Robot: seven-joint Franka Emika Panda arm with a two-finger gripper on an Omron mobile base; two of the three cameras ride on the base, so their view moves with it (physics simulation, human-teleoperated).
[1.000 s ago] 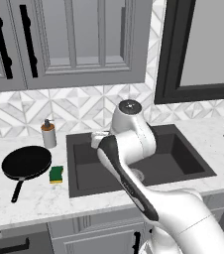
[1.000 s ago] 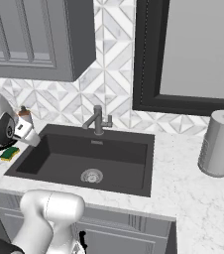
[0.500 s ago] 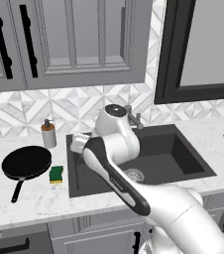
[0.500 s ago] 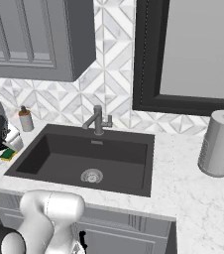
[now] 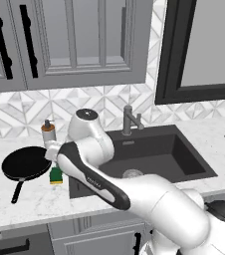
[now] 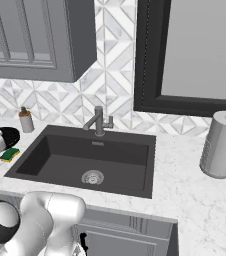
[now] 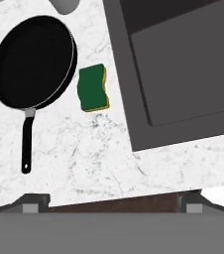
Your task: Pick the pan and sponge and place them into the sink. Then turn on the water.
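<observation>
Pan (image 5: 25, 163): round, shallow, all black, flat on the white marble counter (image 5: 35, 199) left of the sink, nothing in it. Long thin handle (image 7: 27, 142) runs from the bowl toward the near counter edge; in the hand view it lies nearly parallel to the sink's left wall. That line is the pan's long axis, and any grasp on the handle would have to close across it.

Sponge (image 7: 93, 88): green top over a yellow layer, lying on the counter between the pan and the sink, just beside the pan's rim, apart from it by a thin strip of marble. Its longer side runs the same way as the pan handle.

Sink (image 5: 184, 162): dark basin with a round metal drain (image 6: 92, 176), nothing in it; faucet (image 6: 99, 121) at its far rim, no water running. Soap dispenser (image 5: 48, 131) stands on the counter beyond the pan, against the backsplash.

Gripper (image 7: 111, 206): poised above the counter strip left of the sink, looking straight down. Its two dark fingertips (image 7: 33, 203) stand wide apart with nothing between them. Pan and sponge both lie up and left of centre in the hand view, the sponge nearer the middle, the pan farther from the sink.

Judgement: neither item is lifted yet; the claw must travel leftward, away from the sink, to get over the pan.
</observation>
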